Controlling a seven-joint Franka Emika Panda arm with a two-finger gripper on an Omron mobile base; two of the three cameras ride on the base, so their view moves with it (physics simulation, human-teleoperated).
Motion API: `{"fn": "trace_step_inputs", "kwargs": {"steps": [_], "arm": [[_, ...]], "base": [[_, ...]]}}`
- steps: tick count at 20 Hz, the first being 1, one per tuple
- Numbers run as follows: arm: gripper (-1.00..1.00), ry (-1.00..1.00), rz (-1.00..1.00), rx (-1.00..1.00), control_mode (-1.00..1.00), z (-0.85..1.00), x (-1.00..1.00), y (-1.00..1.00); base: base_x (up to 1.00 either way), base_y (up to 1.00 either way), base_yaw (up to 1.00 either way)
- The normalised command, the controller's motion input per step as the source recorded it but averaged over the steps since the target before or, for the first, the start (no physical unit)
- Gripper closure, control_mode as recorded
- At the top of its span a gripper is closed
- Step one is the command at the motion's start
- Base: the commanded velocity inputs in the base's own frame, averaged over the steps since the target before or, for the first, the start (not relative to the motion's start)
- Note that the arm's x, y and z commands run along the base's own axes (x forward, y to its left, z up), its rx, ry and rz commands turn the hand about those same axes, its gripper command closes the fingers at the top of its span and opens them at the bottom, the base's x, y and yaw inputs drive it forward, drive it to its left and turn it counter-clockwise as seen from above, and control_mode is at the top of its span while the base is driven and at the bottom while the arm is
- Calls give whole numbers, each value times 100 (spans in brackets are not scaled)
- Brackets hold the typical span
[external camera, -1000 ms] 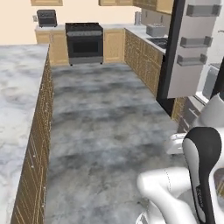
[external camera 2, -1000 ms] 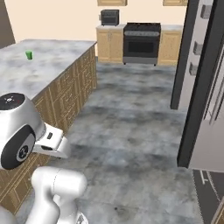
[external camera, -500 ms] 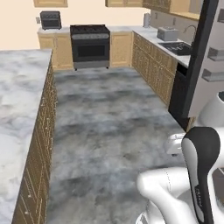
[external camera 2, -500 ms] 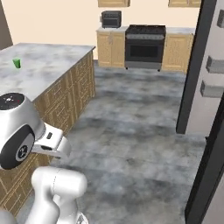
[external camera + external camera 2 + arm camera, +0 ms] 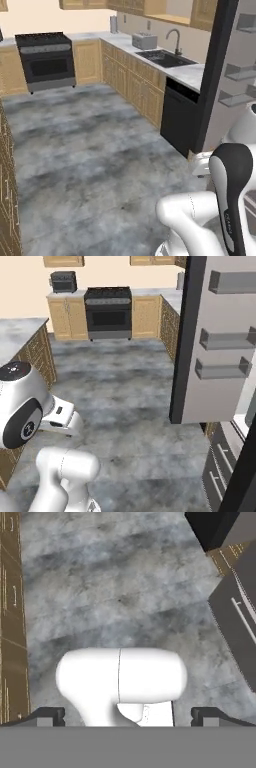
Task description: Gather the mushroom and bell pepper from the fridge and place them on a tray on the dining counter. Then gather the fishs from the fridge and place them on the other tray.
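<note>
The end effector [image 5: 128, 717] is released, jaws spread wide and holding nothing, pointing down at the grey floor [image 5: 125, 587]; the arm is folded close over its base, not reaching anywhere; the fridge [image 5: 220, 346] stands open just to the right, door shelves bare; mushroom, pepper and fish are probably light, the fish perhaps slippery, best taken across the middle.
</note>
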Motion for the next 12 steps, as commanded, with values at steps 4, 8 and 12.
{"fn": "trace_step_inputs", "kwargs": {"steps": [4, 8, 12], "arm": [[-100, 0, 0, 0, 100, 0, 0, 0], [-100, 0, 0, 0, 100, 0, 0, 0], [-100, 0, 0, 0, 100, 0, 0, 0]], "base": [[80, 1, -52], [67, 0, -57], [60, 0, -61]]}}
